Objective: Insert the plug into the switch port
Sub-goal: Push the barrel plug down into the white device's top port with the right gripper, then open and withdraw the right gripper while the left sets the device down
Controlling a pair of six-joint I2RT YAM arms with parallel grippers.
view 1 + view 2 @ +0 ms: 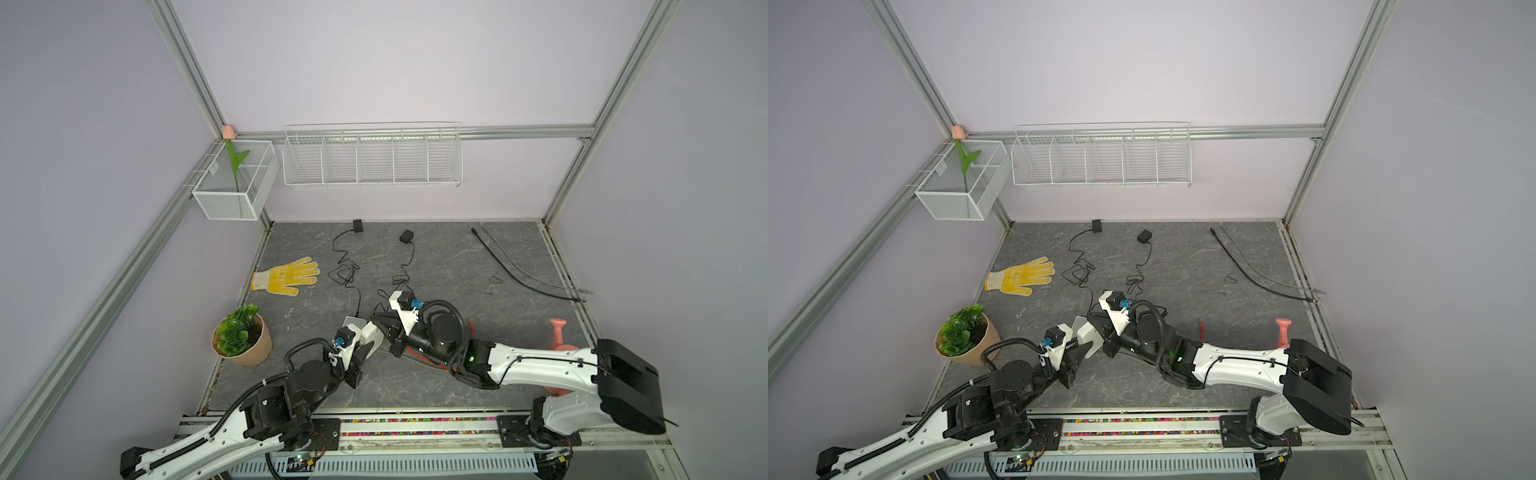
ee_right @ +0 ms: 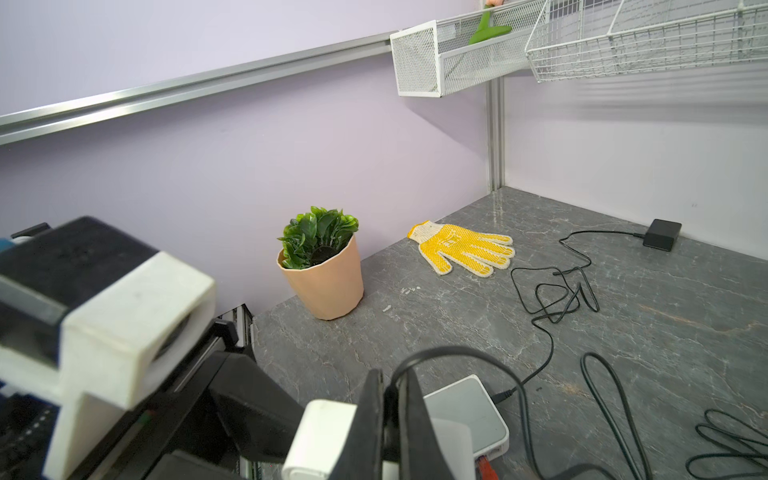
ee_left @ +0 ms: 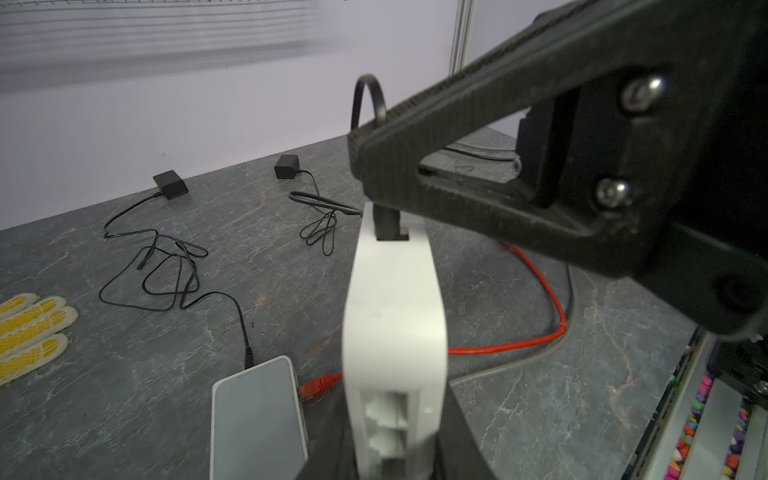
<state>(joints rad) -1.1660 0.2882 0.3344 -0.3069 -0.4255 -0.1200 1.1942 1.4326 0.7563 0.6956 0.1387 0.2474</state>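
I've got the left end effector (image 3: 395,446) clamped on the near end of the white switch (image 3: 395,324). It holds the switch on edge, with the port recesses facing that arm's wrist camera. The right end effector (image 2: 392,415) is pinched together on the black plug (image 3: 388,226), and the plug's black lead (image 2: 453,352) loops out from between the fingers (image 2: 417,424). The plug sits in a notch at the switch's far end, though I can't tell how deep. A second white box (image 3: 257,415) lies flat on the worktop (image 3: 124,374) just beside the switch, with a red cable (image 3: 540,299) running to its side.
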